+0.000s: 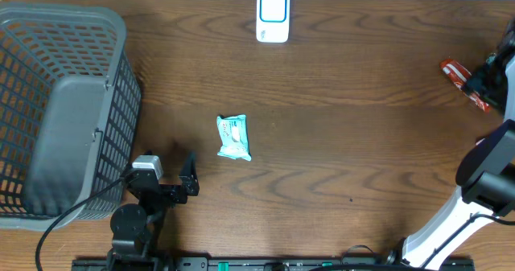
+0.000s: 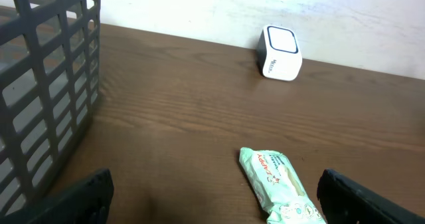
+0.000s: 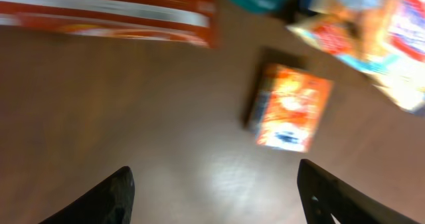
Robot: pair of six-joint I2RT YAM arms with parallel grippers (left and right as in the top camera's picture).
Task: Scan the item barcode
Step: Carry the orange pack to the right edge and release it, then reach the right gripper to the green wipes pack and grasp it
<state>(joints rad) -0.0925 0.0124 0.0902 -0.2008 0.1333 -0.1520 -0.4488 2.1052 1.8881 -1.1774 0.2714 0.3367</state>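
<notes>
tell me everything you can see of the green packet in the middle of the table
The green packet is a small, soft-looking pouch, pale mint with a white panel; its print is too blurred to read. It looks like plastic film and lies flat on the wooden table, slightly askew. Only the table touches it.

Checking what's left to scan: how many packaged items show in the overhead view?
2: a mint-green soft packet mid-table, and a red packet at the right edge, partly hidden. More may lie off-frame.

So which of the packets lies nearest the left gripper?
The pale green packet at mid-table, just ahead of the left gripper; the red packet sits far off at the right edge.
</notes>
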